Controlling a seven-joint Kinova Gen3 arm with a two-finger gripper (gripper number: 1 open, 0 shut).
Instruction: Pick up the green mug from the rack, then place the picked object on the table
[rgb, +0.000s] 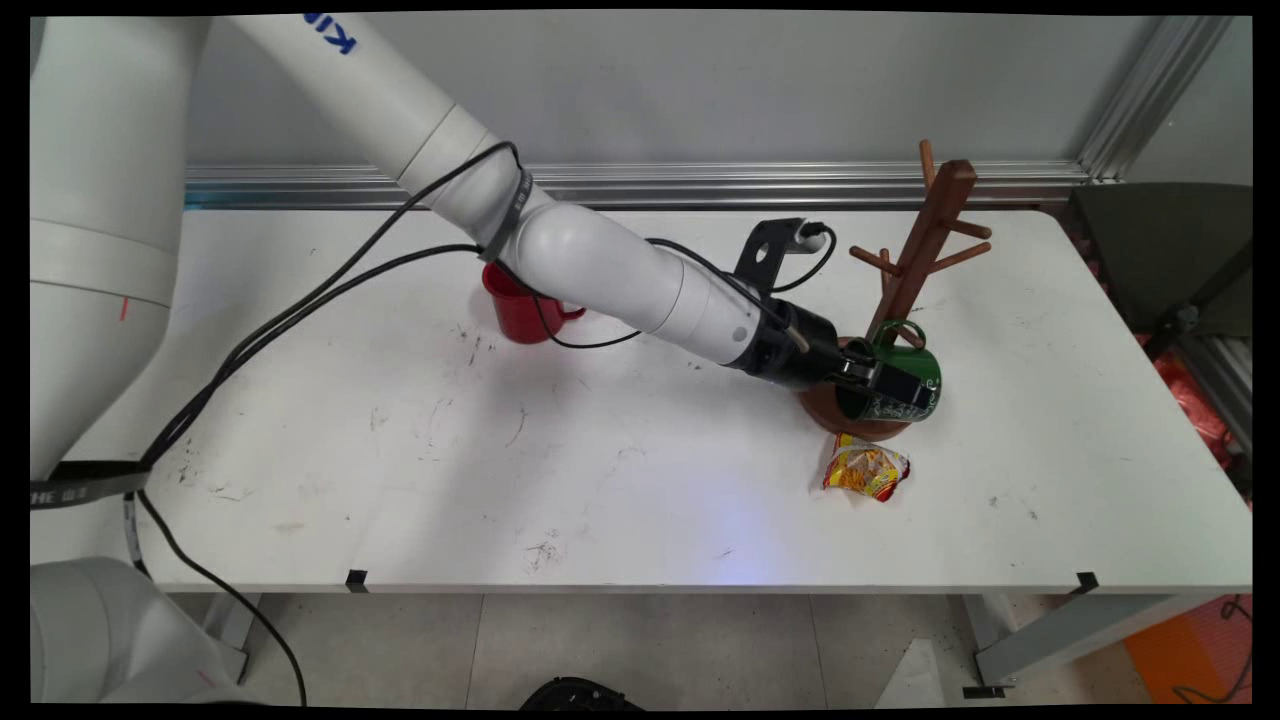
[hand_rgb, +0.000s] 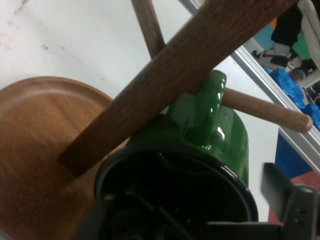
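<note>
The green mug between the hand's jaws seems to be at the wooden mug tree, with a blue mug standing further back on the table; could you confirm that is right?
Not quite: the mug further back is red, not blue, as the main view shows. The rest holds: the hand is closing on the green mug at the wooden mug tree.

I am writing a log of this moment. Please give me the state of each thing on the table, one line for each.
Green mug: tilted on its side, handle hooked over a low peg of the rack, rim between the jaws.
Mug rack: upright on its round base.
Red mug: upright, behind the arm.
Snack packet: lying flat, crumpled, beside the rack's base.
Gripper: closing on the green mug.
</note>
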